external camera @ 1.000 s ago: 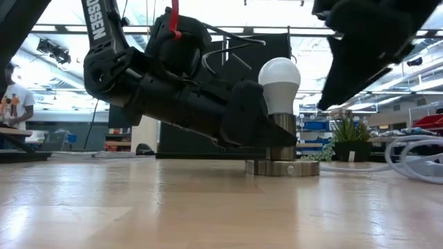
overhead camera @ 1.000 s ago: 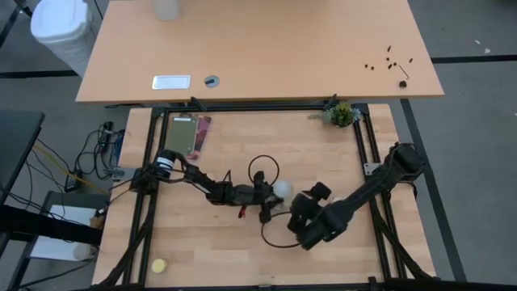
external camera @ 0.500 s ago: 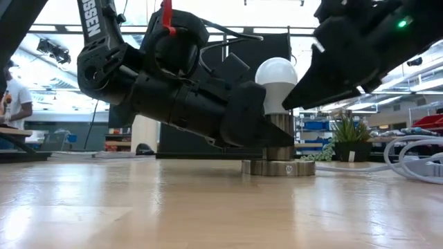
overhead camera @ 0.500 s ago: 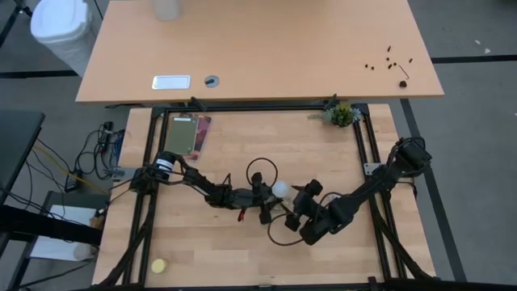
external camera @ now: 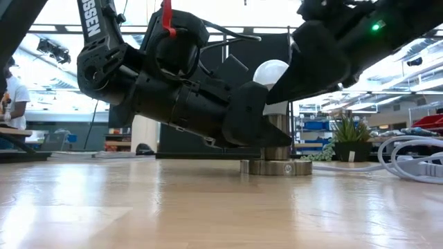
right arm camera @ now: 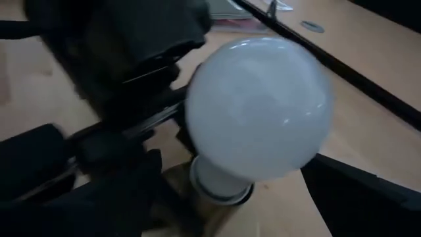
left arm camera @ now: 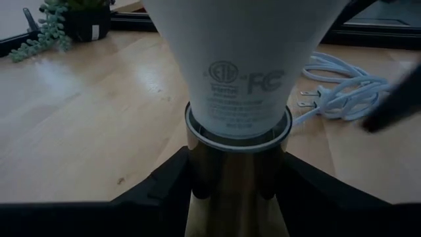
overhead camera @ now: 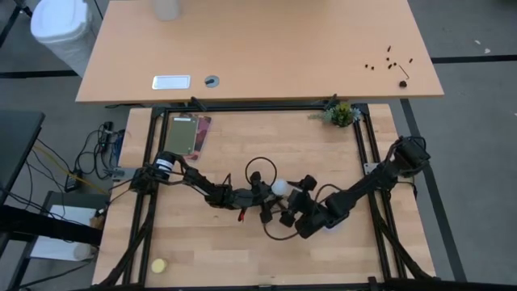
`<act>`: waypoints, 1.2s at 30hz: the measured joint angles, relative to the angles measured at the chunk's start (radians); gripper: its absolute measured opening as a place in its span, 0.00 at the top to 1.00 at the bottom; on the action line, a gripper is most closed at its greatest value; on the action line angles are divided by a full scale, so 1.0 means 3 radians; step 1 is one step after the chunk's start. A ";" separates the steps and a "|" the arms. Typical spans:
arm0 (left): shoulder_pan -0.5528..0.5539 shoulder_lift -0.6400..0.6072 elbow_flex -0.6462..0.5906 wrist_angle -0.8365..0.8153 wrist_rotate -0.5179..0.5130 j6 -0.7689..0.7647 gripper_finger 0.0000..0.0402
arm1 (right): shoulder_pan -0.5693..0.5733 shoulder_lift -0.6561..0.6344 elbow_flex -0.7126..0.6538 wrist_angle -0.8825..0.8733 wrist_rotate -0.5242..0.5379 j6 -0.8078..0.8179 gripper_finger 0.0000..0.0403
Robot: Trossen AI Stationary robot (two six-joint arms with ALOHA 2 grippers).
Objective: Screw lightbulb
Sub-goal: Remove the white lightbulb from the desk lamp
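- The left claw lies low over the desk, its two fingers closed partway around the metal socket, one on each side of it.
- The lightbulb stands upright in that socket, just ahead of the left claw and rising above its fingers; the bulb's white neck sits inside the socket's rim.
- The socket stands on a round metal base that rests flat on the desk, directly under the left claw's tips.
- The right claw comes in from the opposite side of the bulb, facing the left claw, with its fingers spread wide on either side of the bulb's round top.
- Whether the right claw's fingers touch the glass is not clear; it holds nothing.
- A white cable with a plug lies coiled on the desk beyond the socket, past the left claw.
- A small potted plant stands at the desk's far edge, well apart from both claws.
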 joint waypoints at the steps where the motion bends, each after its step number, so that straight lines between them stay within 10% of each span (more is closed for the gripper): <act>1: -0.0001 0.0000 0.0000 0.0000 0.0000 -0.0007 0.53 | -0.0024 0.0000 0.0000 0.0000 0.0001 -0.0008 0.07; 10: -0.0023 0.0001 0.0003 -0.0013 -0.0011 -0.0013 0.53 | -0.0091 -0.0024 0.0011 -0.0452 0.0056 0.0219 0.07; 19: -0.0024 0.0001 0.0000 -0.0013 -0.0045 -0.0008 0.53 | 0.0234 -0.0267 0.0016 -0.1911 -0.0141 0.1659 0.07; 36: -0.0041 0.0001 0.0000 -0.0010 -0.0043 -0.0016 0.53 | -0.0209 -0.0265 -0.0060 -0.0212 -0.0379 -0.0108 0.07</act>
